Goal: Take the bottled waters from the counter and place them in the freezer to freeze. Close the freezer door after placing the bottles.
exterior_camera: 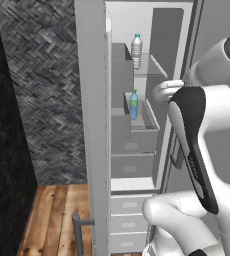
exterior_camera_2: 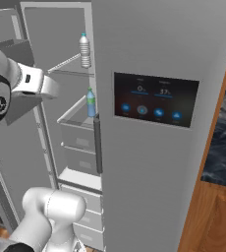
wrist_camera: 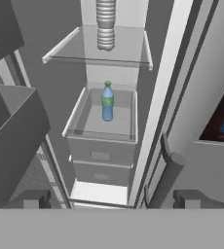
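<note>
The hand holds nothing; its two dark fingertips stand far apart at the bottom of the hand view, so it is spread wide. It faces into the open freezer from just outside the opening, clear of both bottles.

Bottle count: two. The whitish bottle stands upright on the clear upper shelf, away from the shelf's back edge. The blue-tinted bottle stands upright in the open bin directly below that shelf, away from the bin's back wall. Both are inside the compartment and apart from each other (one level between them).

Below the bin are two closed grey drawers, then the white floor of the compartment. In the left base view, further drawers show lower down.

The freezer door is swung fully out and seen edge-on in the left base view, its bar handle showing near the lower edge. The neighbouring door with the dark touchscreen is shut.

Judgement: placing appears complete, and the step in hand is the closing of the door. The next move calls for withdrawing the arm from the opening, getting the hand round to the outer face of the open door, and pushing it across until it seats. The arm must be clear of the gap first.
</note>
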Available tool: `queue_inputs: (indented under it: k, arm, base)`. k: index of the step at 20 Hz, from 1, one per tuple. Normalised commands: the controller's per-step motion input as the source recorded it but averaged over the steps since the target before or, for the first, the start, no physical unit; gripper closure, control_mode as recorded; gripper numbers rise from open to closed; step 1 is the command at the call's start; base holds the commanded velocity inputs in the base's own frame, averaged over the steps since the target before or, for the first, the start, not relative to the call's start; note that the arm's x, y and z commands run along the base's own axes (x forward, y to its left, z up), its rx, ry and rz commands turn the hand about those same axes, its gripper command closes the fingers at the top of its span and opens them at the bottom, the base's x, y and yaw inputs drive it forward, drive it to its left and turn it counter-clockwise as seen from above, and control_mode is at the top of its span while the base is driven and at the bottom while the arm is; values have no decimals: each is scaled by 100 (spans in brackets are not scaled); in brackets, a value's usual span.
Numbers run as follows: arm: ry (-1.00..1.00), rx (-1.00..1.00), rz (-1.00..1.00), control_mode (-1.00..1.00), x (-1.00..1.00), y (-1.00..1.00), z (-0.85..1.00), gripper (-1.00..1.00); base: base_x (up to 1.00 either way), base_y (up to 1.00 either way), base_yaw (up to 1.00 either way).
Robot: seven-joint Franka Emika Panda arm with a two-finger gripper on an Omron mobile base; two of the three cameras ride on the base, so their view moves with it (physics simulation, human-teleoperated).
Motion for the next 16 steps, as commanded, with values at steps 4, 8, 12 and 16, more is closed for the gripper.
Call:
queue_inputs:
  k: [4,8,12,16]
  arm:
    - [34,0,-2,-100,-75,-4,-57,-100]
    - [21,1,-7,-100,-28,-3,-58,-100]
    - [4,6,-7,-100,-13,-18,-50,-100]
    - [5,4,-6,-100,0,-19,-63,-100]
  base:
    - [0,0,0]
    - [0,0,0]
    - [0,0,0]
    - [0,0,0]
